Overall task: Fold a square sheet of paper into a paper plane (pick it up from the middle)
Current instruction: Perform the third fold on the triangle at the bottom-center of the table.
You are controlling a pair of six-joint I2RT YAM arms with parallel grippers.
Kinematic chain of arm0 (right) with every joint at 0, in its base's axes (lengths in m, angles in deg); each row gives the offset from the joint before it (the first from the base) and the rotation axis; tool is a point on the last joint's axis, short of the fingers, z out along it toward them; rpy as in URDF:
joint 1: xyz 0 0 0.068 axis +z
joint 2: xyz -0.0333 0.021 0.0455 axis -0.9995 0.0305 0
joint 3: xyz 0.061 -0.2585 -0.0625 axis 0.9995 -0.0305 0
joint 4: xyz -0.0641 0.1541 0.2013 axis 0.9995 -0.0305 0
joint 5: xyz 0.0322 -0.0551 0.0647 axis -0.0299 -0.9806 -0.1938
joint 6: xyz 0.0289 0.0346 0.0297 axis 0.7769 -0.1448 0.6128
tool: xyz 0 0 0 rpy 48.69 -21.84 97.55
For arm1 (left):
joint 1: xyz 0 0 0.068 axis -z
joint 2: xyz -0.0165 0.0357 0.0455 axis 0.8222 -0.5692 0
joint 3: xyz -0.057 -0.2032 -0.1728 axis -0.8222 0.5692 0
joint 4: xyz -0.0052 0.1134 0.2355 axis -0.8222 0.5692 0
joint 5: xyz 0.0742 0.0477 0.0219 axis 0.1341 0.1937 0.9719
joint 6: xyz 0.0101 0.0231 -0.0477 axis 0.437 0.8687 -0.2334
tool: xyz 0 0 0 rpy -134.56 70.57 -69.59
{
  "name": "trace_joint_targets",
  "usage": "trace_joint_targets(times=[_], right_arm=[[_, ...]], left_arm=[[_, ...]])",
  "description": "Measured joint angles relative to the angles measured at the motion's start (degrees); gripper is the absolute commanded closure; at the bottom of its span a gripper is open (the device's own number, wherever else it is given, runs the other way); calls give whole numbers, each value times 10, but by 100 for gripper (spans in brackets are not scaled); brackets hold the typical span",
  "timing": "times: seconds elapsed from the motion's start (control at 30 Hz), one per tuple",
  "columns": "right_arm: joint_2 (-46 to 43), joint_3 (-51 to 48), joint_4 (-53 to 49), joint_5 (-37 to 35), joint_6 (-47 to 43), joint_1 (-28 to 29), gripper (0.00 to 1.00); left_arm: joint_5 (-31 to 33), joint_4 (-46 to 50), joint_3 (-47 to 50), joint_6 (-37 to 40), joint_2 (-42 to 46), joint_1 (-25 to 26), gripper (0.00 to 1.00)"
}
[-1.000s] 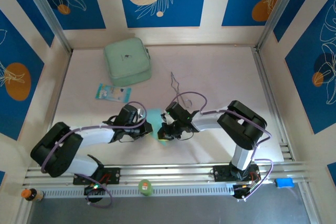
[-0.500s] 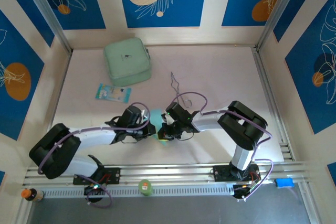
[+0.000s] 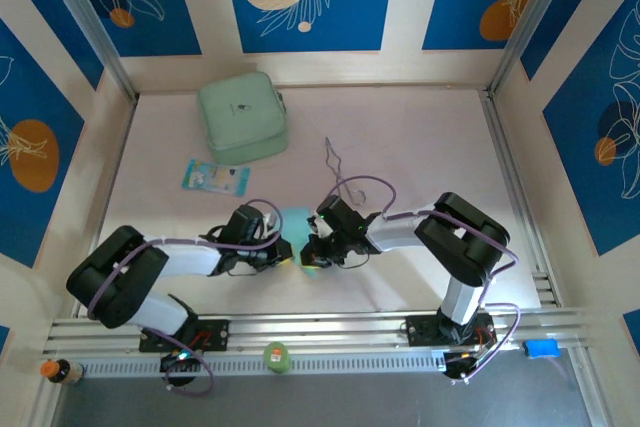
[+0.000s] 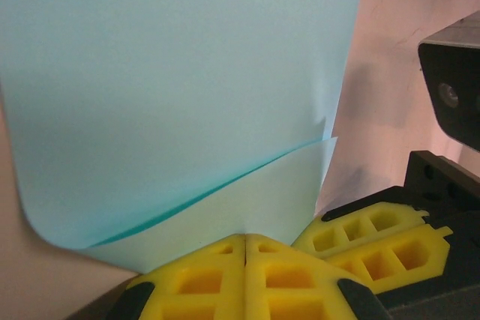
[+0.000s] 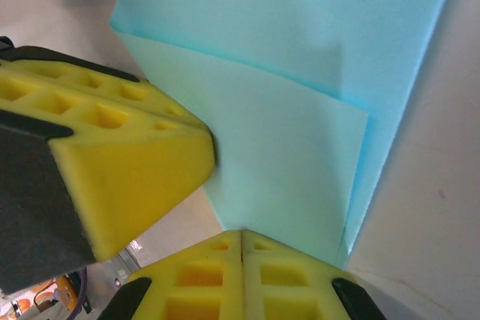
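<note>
paper (image 4: 187, 73) pinched in left hand (image 4: 245, 239), right hand (image 5: 241, 233)

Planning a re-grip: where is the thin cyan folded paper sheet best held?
Pinch the thin cyan paper sheet at its doubled near edge, coming in low from the sides, as the left gripper and right gripper do: being flat and limp, probably only its edges can be pinched.

cyan paper (image 4: 172, 73), partly folded, two layers
</note>
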Motion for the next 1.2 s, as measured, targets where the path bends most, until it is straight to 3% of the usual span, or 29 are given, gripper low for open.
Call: trace_joint_targets(times=[0.3,0.73,1.03,1.2], right_arm=[[0,0,2,-2,0,0,100],[0,0,2,-2,-2,0,100],[-6,-5,-5,3,-20,-1,100],[-6,-5,-9,10,-29,-5,100]], left_arm=[[-25,5,4,14,2,-54,98],[1,140,-31,43,36,-107,97],[10,191,-44,43,103,-108,92],[3,183,-61,51,104,-63,92]])
